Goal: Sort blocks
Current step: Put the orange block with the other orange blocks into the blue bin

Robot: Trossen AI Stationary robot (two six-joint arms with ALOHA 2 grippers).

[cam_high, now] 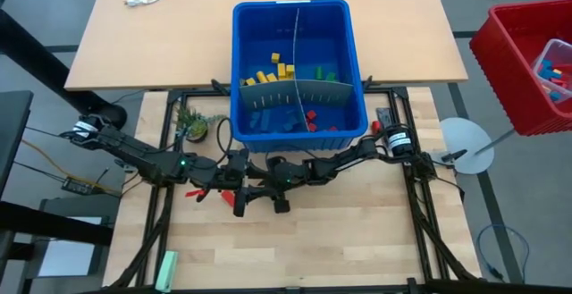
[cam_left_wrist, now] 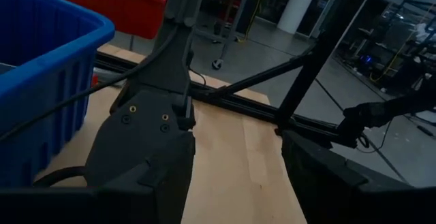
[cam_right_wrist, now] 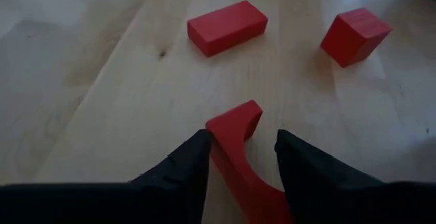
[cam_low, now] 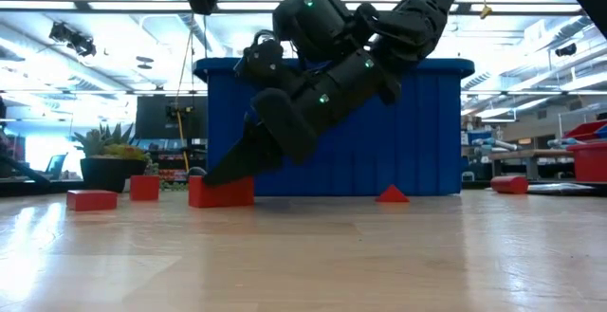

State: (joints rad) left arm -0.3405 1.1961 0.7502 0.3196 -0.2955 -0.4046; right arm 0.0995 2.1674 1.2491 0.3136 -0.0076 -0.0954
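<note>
My right gripper [cam_right_wrist: 242,139] reaches slanting down to the wooden table in front of the blue bin [cam_high: 299,6] and is part open around a red block [cam_right_wrist: 235,132] that lies there. Two more red blocks [cam_right_wrist: 226,26] [cam_right_wrist: 354,35] lie just beyond it. In the low view further red pieces [cam_low: 92,199] [cam_low: 392,194] rest on the table. Yellow [cam_high: 268,75], green [cam_high: 326,75], blue [cam_high: 268,120] and red [cam_high: 311,120] blocks lie in the bin. My left gripper [cam_left_wrist: 231,183] hangs open above the table, close beside the right arm's wrist [cam_left_wrist: 146,135]. My right gripper has the red block between its two fingers, one finger [cam_right_wrist: 194,159] lying along the block's side [cam_right_wrist: 216,142]. The fingers slant down from the table's right and lie along the block. The block's underside [cam_low: 223,202] rests on the table, and its far end sticks out past the fingertips.
A red crate [cam_high: 527,71] with blocks stands off the table's right. A small potted plant [cam_high: 192,124] sits left of the bin, and a pale green bar [cam_high: 167,270] lies at the near left. Bare wood stretches toward the near edge.
</note>
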